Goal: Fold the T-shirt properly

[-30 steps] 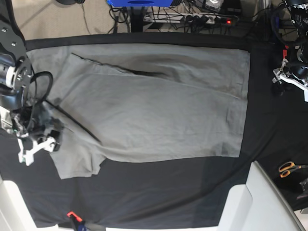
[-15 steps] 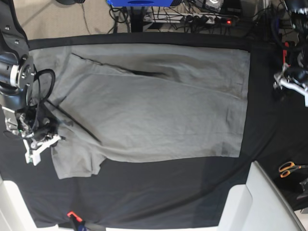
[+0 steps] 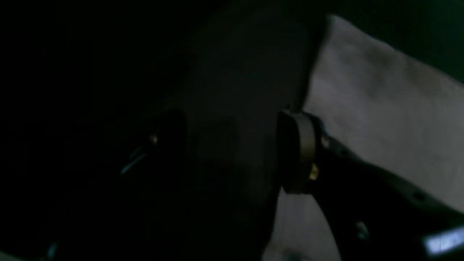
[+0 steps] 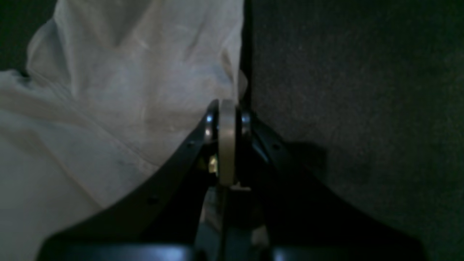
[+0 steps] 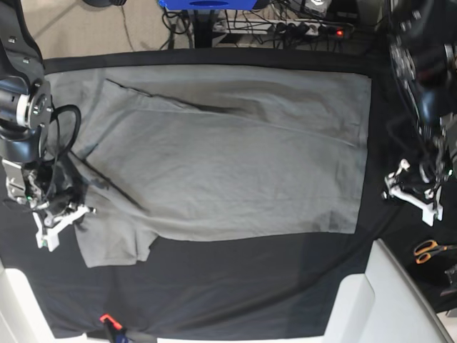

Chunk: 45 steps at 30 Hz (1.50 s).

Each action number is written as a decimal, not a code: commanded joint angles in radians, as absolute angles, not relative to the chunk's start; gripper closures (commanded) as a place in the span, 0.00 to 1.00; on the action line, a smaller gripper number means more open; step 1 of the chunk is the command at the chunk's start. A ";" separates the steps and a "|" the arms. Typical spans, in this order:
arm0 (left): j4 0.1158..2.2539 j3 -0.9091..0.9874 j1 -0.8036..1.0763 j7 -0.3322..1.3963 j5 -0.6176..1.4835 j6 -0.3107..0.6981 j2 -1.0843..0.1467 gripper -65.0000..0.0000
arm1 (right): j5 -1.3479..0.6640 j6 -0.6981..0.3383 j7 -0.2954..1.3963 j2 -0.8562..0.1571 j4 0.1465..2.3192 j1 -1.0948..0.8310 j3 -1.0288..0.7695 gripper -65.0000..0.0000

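Since earlier, right pincer (image 4: 226, 108) has clamped, seemingly onto the T-shirt (image 5: 228, 150) sleeve edge; left pincer (image 3: 232, 145) gapes.

T-shirt (image 5: 228, 150) on black-clothed table (image 5: 250, 286)

We see the right gripper (image 4: 227, 108) with black, screw-dotted fingers (image 4: 170, 156) and pale pads; the left gripper (image 5: 413, 191) is white-tipped, and black cables (image 5: 61, 136) loop over dark arm housings.

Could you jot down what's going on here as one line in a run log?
step: grasp sleeve edge | right gripper: shut on T-shirt | left gripper: open, beside hem, over black cloth | fold: not yet done
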<state>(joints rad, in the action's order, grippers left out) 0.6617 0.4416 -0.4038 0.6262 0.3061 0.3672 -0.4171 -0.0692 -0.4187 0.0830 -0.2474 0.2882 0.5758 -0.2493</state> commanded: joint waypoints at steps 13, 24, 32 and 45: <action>0.427 0.292 -0.585 0.464 0.326 0.364 -0.404 0.04 | -0.076 -0.432 0.064 -0.266 0.348 0.578 -0.249 1.00; 0.361 0.282 -0.575 0.426 0.317 0.278 -0.343 0.10 | -0.077 -0.432 0.143 -0.259 0.509 0.522 -0.254 1.00; 0.407 0.282 -0.501 0.467 0.326 0.278 -0.271 0.21 | -0.077 -0.432 0.143 -0.259 0.509 0.522 -0.254 1.00; 0.417 0.378 -0.450 0.479 0.328 0.278 -0.292 1.00 | -0.077 -0.432 0.140 -0.259 0.509 0.510 -0.254 1.00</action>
<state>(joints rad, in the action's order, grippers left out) 0.4267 0.3836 -0.4591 0.3939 0.3676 0.2958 -0.2840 -0.0700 -0.4286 0.1619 -0.2447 0.4915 0.4839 -0.2493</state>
